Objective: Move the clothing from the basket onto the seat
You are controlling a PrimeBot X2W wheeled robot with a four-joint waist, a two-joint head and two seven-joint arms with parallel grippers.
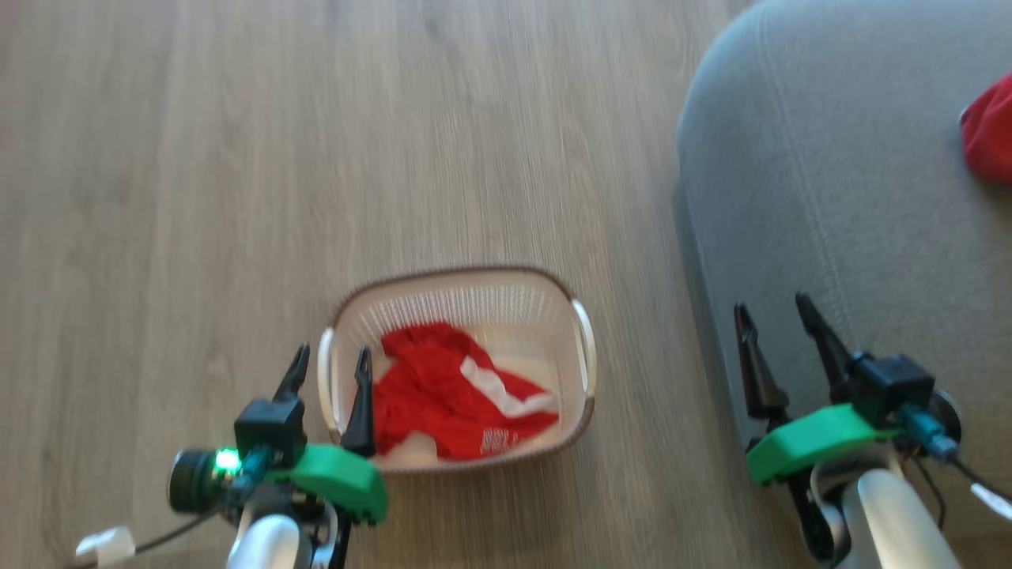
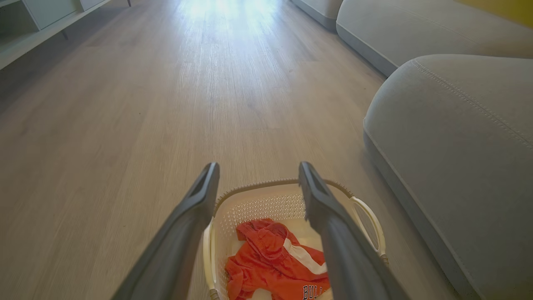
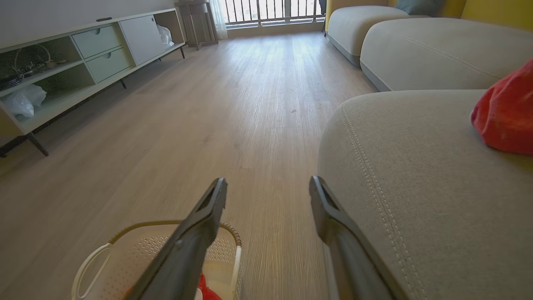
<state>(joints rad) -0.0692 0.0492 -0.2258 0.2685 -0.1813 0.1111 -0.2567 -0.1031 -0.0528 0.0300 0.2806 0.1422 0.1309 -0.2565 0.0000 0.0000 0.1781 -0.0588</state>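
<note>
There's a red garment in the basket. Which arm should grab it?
Left. The left pincer, open, hangs over the basket edge right beside the garment. The right pincer, also open, sits over by the seat, off to the basket's side.

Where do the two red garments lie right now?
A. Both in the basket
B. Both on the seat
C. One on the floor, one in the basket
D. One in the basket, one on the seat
D: the striped garment lies in the basket, and the plain red garment rests on the seat.
</note>
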